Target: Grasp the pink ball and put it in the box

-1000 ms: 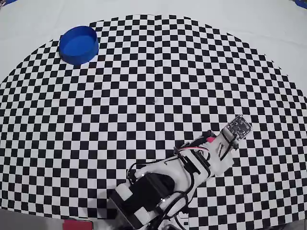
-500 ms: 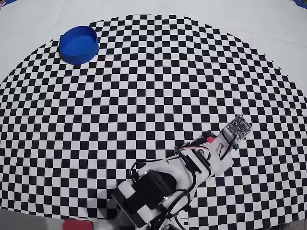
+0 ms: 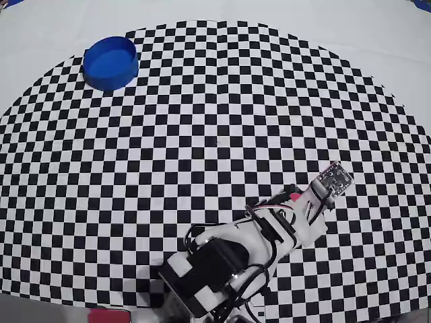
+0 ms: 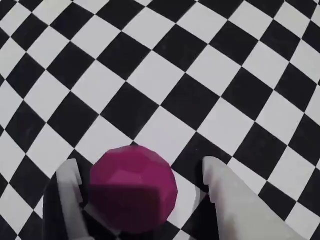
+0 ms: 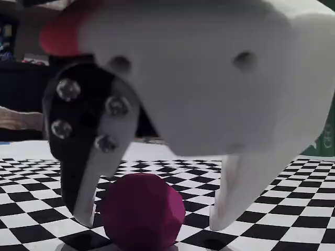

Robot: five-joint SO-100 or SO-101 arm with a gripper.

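Matt faceted pink ball, smooth white plastic jaws, glossy blue box

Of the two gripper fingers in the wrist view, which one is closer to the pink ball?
The left finger: it sits right beside the pink ball. The right finger stands apart, with checkered mat visible between.

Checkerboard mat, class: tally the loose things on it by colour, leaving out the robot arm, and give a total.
Pink: 1, the pink ball between the open fingers of the gripper.
Blue: 1, the box at the mat's far-left edge in the overhead view.
Total: 2
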